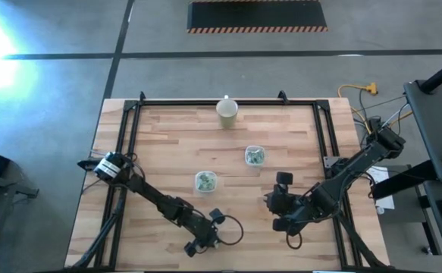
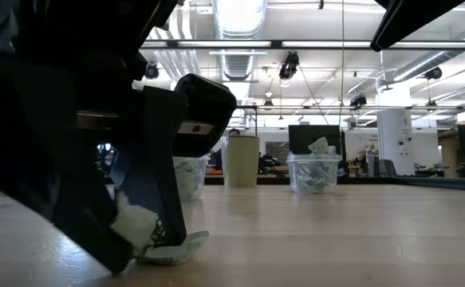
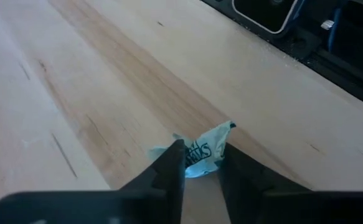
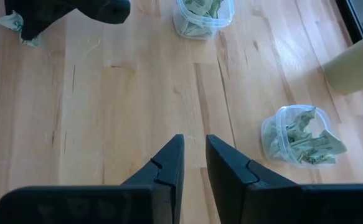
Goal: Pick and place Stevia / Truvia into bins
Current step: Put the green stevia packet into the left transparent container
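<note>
The left gripper (image 3: pixel 200 163) is down at the near edge of the table, and its two dark fingers are pinched on one small pale green and white paper Stevia packet (image 3: pixel 201 152). The packet is crumpled between the tips. In the low view its bottom edge (image 2: pixel 172 247) looks like it touches the light wooden table (image 1: pixel 167 144), or is just above it.

To do this step well, the gripper should keep its squeeze tight. Only a small part of the packet is held, so it could slip out. I think it should lift straight up first, so the paper does not drag on the wood.

Next it should go to the nearer small clear plastic square bin (image 1: pixel 205 180). That bin sits near the middle of the table and already has green packets in it. The gripper should stop right over the bin's opening before it lets go, because a light packet can flutter and miss.

The second clear plastic bin (image 1: pixel 255 156) is a bit farther back and also holds packets. A cream round cup (image 1: pixel 227 111) stands near the far edge. It is not a bin.

The right gripper (image 4: pixel 193 162) waits over bare wood on the right side. Its fingers are close together and hold nothing.
</note>
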Motion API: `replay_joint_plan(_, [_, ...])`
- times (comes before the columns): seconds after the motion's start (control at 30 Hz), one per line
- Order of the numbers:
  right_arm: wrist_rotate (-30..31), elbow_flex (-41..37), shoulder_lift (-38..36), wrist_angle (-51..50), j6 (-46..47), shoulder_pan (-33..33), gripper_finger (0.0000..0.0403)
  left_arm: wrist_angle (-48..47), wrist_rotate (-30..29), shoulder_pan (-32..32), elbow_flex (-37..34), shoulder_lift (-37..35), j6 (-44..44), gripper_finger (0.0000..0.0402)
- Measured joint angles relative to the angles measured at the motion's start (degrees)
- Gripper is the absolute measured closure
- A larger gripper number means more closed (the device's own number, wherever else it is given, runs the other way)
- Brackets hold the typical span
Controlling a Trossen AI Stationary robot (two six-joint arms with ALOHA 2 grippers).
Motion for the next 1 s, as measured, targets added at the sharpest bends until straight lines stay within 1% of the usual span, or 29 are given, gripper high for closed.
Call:
replay_joint_plan(0.17, [0.0, 0.0, 0.0, -0.01, -0.12, -0.02, 0.0346, -0.57, -1.19, 0.0, -0.02, -0.83, 0.0, 0.0364])
replay_joint_plan(0.3, [0.2, 0.0, 0.0, -0.03, -0.13, -0.02, 0.0346, -3.33, -4.51, -0.04, -0.02, -2.73, -0.02, 0.0386])
replay_joint_plan(0.5, [0.26, 0.0, 0.01, -0.07, -0.14, 0.0, 0.0346, -7.97, -9.76, -0.72, -0.27, -6.39, -0.05, 0.0394])
replay_joint_plan(0.6, [0.28, 0.0, 0.0, -0.09, -0.13, 0.0, 0.0346, -10.67, -13.93, -1.28, -0.49, -8.35, -0.17, 0.0394])
replay_joint_plan(0.67, [0.3, 0.0, 0.0, -0.07, -0.14, 0.0, 0.0346, -12.77, -17.7, -1.68, -0.64, -9.88, -0.17, 0.0394])
replay_joint_plan(0.7, [0.31, 0.0, 0.0, -0.07, -0.14, 0.0, 0.0346, -14.09, -20.47, -1.95, -0.68, -10.77, -0.19, 0.0394])
replay_joint_plan(0.9, [0.42, 0.0, 0.0, -0.14, -0.14, 0.02, 0.0346, -23.5, -43.19, -3.23, -0.78, -13.63, -1.96, 0.0395])
replay_joint_plan(1.0, [0.44, 0.0, 0.0, -0.17, -0.14, 0.02, 0.0346, -26.23, -50.2, -3.19, -0.81, -14.41, -3.51, 0.0395])
